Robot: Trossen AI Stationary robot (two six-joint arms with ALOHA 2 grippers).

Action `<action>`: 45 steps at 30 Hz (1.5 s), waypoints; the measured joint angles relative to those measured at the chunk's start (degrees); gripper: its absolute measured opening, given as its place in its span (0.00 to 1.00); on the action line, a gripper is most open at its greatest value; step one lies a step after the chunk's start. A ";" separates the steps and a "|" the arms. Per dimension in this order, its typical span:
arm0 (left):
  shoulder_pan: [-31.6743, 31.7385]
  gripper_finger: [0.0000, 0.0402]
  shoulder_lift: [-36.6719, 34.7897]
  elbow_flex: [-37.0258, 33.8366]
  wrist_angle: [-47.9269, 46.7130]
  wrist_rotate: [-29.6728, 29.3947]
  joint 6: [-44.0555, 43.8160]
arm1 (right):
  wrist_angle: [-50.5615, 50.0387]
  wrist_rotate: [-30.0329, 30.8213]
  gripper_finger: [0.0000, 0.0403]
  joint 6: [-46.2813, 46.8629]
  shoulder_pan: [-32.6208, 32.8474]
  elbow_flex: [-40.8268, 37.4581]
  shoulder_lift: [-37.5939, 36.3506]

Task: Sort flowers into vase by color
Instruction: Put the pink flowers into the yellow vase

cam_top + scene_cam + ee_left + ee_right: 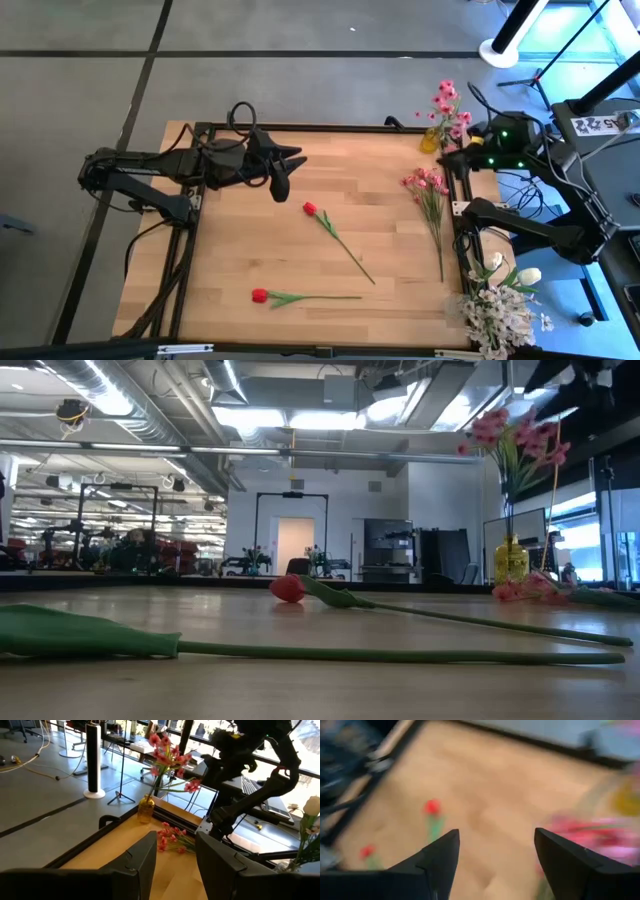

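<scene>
Still loose on the table point(240, 250): 2 red tulips point(310, 209), both end effectors point(172, 865) partly open, empty.

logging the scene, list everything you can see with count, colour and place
red tulips: two, red, lying mid-table
pink spray: one, pink, lying on the table near the right edge
yellow vase: one, holds pink blossoms, far right corner
white flowers: a bunch, white, near right corner
table: one, light wood
left end effector: open, empty, over the table's far left
right end effector: open, empty, by the yellow vase
</scene>
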 joint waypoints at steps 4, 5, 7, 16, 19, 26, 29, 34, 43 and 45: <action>-0.02 0.33 0.00 0.00 0.00 -0.02 0.09 | 0.39 -11.59 0.64 -4.67 0.00 0.00 -0.64; -0.02 0.33 0.00 0.00 0.00 -0.07 0.09 | 0.36 -13.15 0.64 -6.35 0.00 0.00 -0.50; -0.02 0.33 0.00 0.00 0.01 -0.61 0.21 | 0.39 -14.33 0.64 -8.82 0.00 0.00 0.50; 0.59 0.33 0.00 0.00 0.01 -1.55 0.57 | 1.98 -11.80 0.64 -15.59 0.64 -0.13 13.64; 0.57 0.33 0.00 0.00 0.00 -1.50 0.54 | 2.24 -10.80 0.64 -18.37 5.62 -0.92 17.13; 0.31 0.33 0.00 0.00 -0.09 -1.51 0.09 | 2.61 -3.13 0.62 -14.99 25.50 -4.97 19.37; 0.31 0.33 0.00 0.00 -0.09 -1.51 0.11 | 2.13 2.55 0.60 -5.18 32.19 -6.79 19.28; 0.55 0.33 0.00 0.00 -0.07 -1.51 0.13 | -0.33 15.90 0.57 21.80 37.20 -14.34 19.20; 0.57 0.33 0.00 0.00 -0.20 -1.49 0.37 | 5.80 21.77 0.57 34.60 32.92 -32.80 20.17; 0.57 0.33 0.00 0.00 -0.22 -1.48 0.55 | 8.90 21.77 0.57 34.54 30.55 -35.05 21.05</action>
